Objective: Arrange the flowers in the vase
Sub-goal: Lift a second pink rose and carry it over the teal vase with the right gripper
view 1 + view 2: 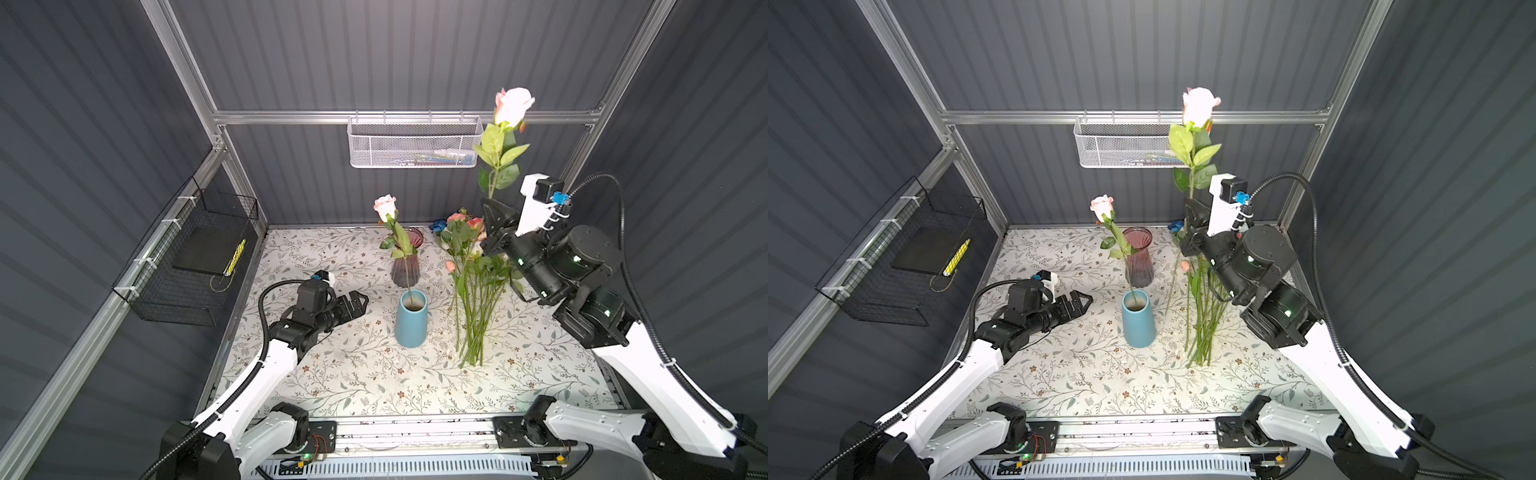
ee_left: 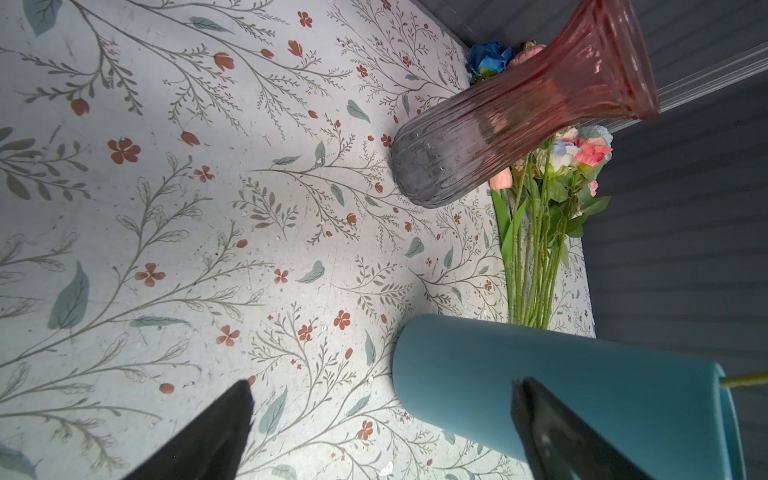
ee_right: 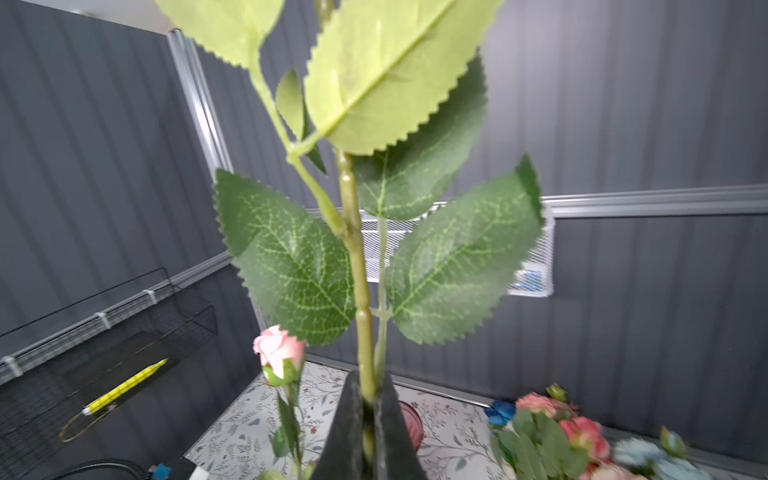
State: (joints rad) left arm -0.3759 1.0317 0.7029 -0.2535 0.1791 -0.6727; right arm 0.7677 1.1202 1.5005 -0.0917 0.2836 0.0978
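The right end effector [image 1: 493,204] is pressed together on the lower stem of a rose [image 1: 494,141], pinching it. In the right wrist view the two fingers [image 3: 390,428] close on the stem [image 3: 353,249]. This rose stands nearly upright, long axis vertical. Its pale pink head is at the top, high above the table [image 1: 332,374] at the back right, with leaves spread below the head.

A second rose [image 1: 402,239] stands in the blue vase [image 1: 411,324] near the table's middle. Its stem leans toward the back wall and its pink head is up. In both top views it crosses in front of the glass vase [image 1: 405,270], which stands just behind the blue one.

The remaining flowers lie in one bundle [image 1: 473,299] on the table, right of the blue vase and below the right arm. Their stems point to the near edge and their heads to the back wall, where one deep blue head [image 1: 438,226] shows. The stems overlap too much to count.

The left end effector [image 1: 362,302] hovers low, left of the blue vase and apart from it. It points toward the vase with its fingers [image 2: 232,419] spread wide.

That makes two vases, two single roses and one bundle. A white mesh basket [image 1: 415,143] hangs on the back wall and a black wire basket [image 1: 195,257] on the left wall.
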